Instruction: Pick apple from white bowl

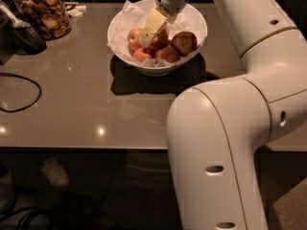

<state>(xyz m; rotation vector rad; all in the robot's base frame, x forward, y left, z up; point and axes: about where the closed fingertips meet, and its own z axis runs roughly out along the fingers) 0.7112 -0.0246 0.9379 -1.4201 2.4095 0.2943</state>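
Gripper (147,38): upper centre of frame, reaching down into the white bowl (154,70), tip over the left-hand apples; jaws' opening cannot be told, nothing seen held. Apple (184,41): deep red, at the bowl's right side, apart from the gripper. Bowl stands on the table (72,99). Jar (44,11) of brown snacks: upper left.

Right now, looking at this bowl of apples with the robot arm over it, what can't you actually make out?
All in the camera view:
1. The gripper, down inside the white bowl, hides part of the apple behind it. Whether they touch cannot be told.
2. Glass jar: its top is cut off by the upper edge.
3. Black cable: it runs off the left edge.
4. Things under the table: too dark to identify.
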